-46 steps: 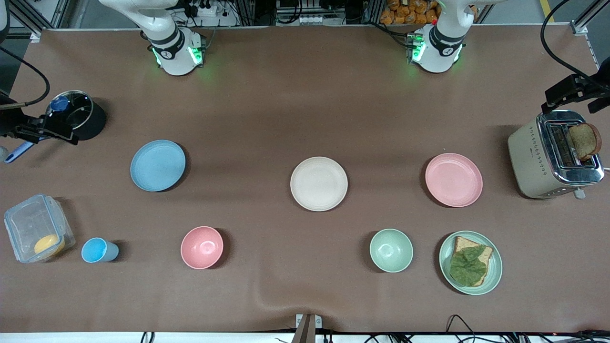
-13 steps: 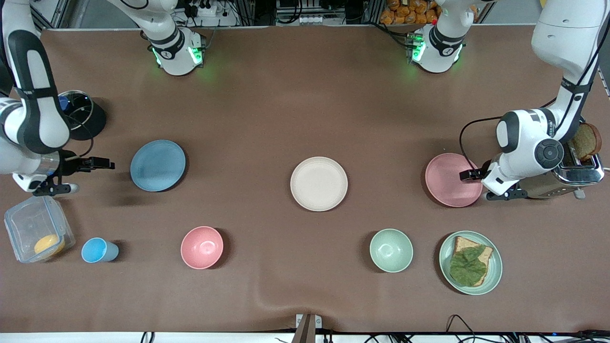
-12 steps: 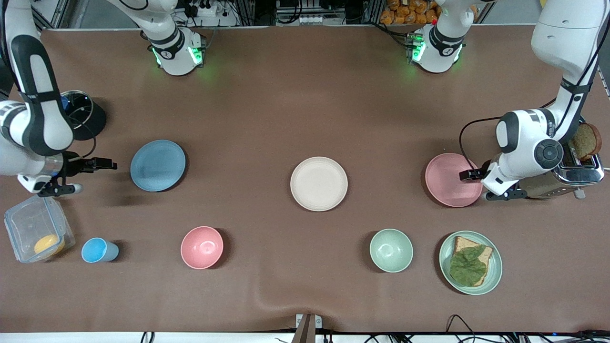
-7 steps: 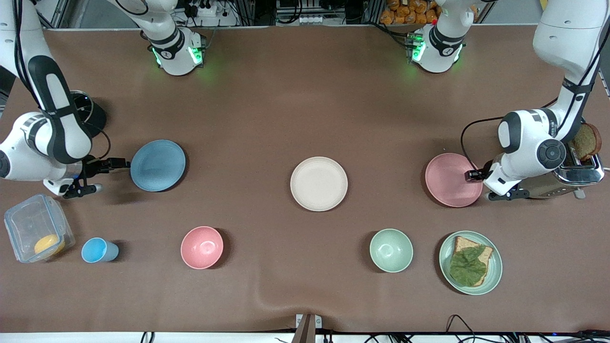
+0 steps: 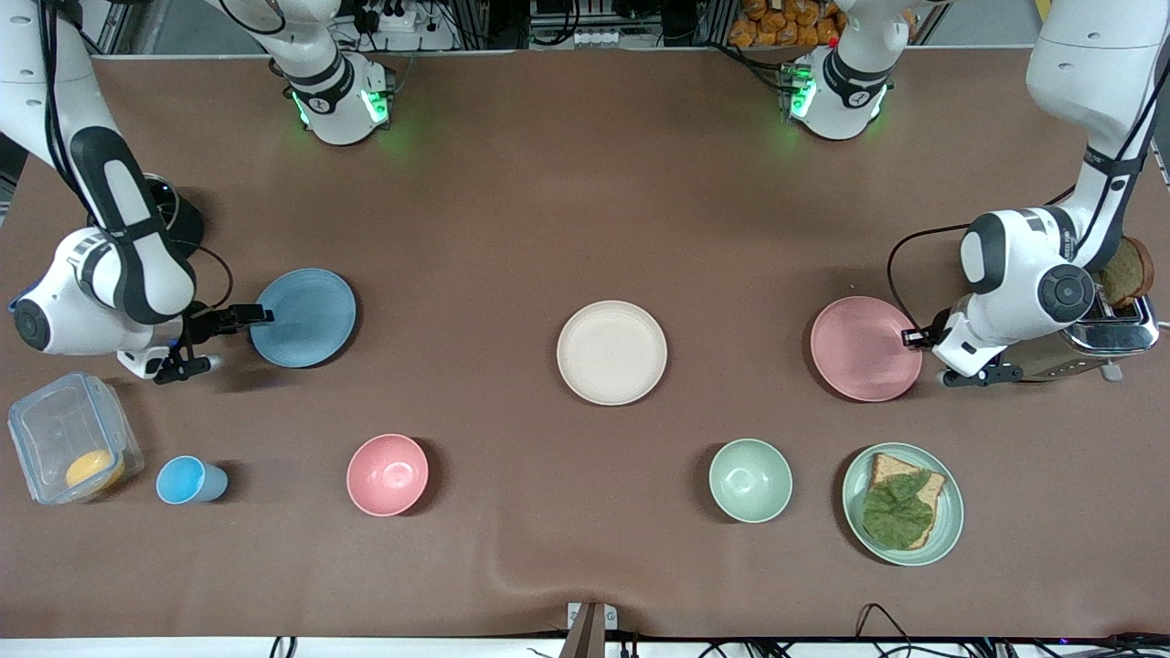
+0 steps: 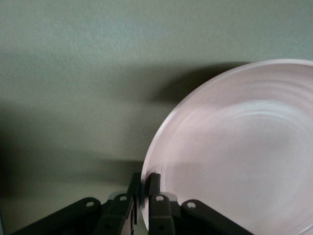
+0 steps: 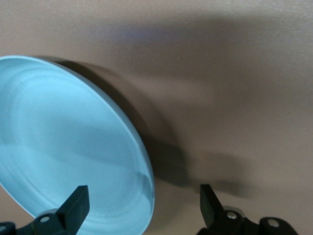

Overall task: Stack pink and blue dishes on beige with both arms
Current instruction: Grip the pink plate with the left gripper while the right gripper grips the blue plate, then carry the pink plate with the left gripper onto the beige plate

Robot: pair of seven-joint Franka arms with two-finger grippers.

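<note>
Front view: a flat round cream-beige plastic plate (image 5: 611, 352) sits mid-table. A light blue flat plate (image 5: 303, 317) lies toward the right arm's end, a pastel pink flat plate (image 5: 866, 348) toward the left arm's.

Left wrist view: the left gripper (image 6: 143, 196) pinches the pink plate's rim (image 6: 146, 161), fingers nearly together.

Right wrist view: the right gripper (image 7: 142, 200) gapes wide astride the blue plate's edge (image 7: 146, 176). Both plates look light, stiff and smooth; the thin rim seems the only hold.

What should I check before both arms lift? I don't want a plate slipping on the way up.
1. Left gripper pinching the pink plate rim: ok, fingers shut on the rim.
2. Right gripper closed on the blue plate: not ok, fingers open, straddling the rim.
3. Beige plate bare: ok.
4. Pink plate free of the toaster: ok.
5. Grip firm enough to lift: cannot tell.
</note>
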